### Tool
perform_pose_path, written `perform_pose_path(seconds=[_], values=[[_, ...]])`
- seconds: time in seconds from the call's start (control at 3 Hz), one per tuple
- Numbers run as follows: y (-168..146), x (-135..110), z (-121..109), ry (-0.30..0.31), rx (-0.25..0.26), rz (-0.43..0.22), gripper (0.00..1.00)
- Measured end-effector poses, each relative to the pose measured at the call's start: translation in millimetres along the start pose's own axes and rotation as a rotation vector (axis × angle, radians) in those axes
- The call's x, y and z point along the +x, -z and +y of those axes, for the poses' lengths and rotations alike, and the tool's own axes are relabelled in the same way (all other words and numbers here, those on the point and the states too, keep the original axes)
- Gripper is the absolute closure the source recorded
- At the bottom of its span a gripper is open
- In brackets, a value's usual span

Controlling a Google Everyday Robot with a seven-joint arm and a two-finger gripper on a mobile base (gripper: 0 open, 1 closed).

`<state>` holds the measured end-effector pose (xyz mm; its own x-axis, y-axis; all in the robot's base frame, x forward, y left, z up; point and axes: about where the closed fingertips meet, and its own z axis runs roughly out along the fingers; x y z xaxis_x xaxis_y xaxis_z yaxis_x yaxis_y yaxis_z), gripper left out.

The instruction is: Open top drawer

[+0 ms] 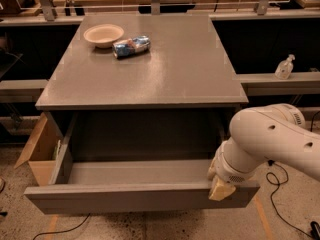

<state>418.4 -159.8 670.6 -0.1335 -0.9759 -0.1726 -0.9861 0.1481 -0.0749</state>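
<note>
The top drawer (pixel 125 196) is a wide matte grey drawer under the grey table. It stands pulled far out toward me, and its grey floor and side walls show, with nothing inside. My gripper (pixel 220 188) is at the right end of the drawer's front panel, its cream fingertip hooked over the top edge. The white arm (pixel 272 136) comes in from the right and hides the drawer's right corner. The two lower drawers are hidden behind the open front.
On the grey tabletop (pixel 180 69) stand a cream bowl (pixel 103 35) and a crushed blue can (pixel 131 46) at the back left. A cardboard box (pixel 40 149) sits on the floor at left. A sanitizer bottle (pixel 283 67) stands on the right ledge. Cables lie on the floor.
</note>
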Motion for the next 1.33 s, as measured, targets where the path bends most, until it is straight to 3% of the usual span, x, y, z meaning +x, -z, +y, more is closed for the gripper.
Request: perform_pose_path(seconds=[1.0, 1.33], values=[[2, 1, 0, 0.004, 0.006, 0.006, 0.15], [15, 11, -9, -0.011, 0.034, -0.002, 0.00]])
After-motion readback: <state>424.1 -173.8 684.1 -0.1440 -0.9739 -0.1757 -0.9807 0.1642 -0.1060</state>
